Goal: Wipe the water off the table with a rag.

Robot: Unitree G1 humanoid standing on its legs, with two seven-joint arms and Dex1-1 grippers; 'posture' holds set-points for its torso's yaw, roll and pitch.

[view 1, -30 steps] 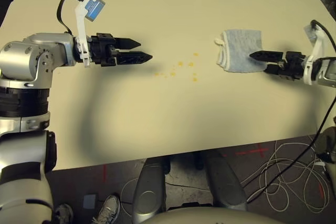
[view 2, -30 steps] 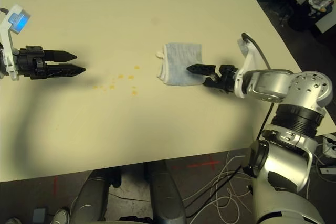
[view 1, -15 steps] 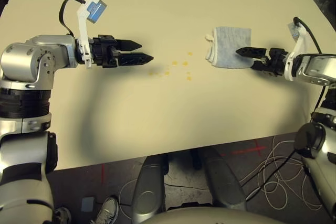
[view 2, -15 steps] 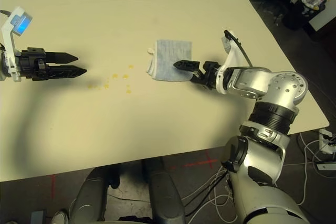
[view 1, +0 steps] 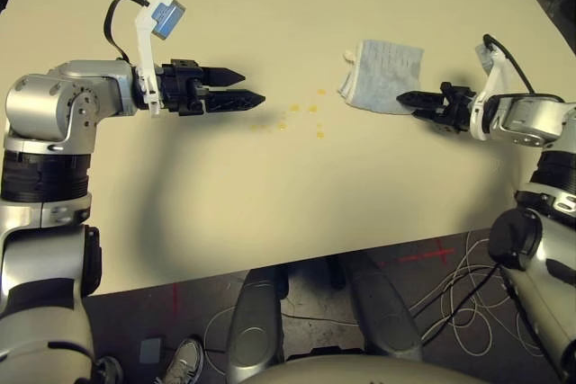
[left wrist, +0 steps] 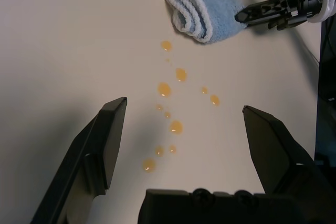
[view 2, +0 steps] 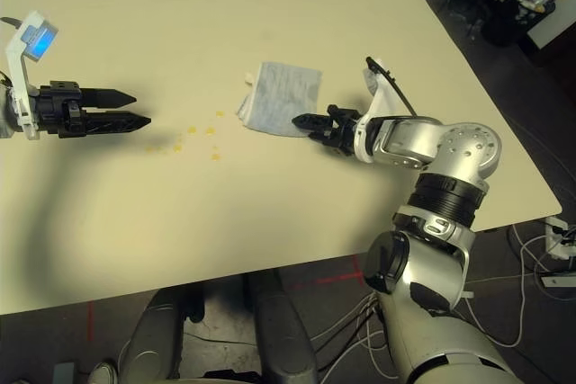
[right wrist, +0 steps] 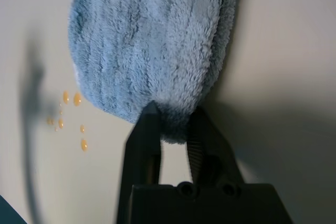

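Pale beige and matte, one tabletop is spreading under both arms, with a faint seam running across its far part. One rag, light blue with whitish hems, is lying folded on it, and about eleven yellow-orange droplets of water (some of them mere specks) are sitting in a loose scatter between the rag and the left end effector. Two end effectors are showing. The right end effector is pinching a corner of the rag, its two fingers closed on the cloth, so the rag is extending out ahead of the fingertips, toward the droplets' side. The left end effector is holding nothing, its fingers standing wide apart, and the rag is lying well apart from it, beyond the droplets. The left arm is reaching inward above the tabletop, its fingers pointing toward the robot's right; the right arm is bending at the elbow and pointing its fingers leftward.
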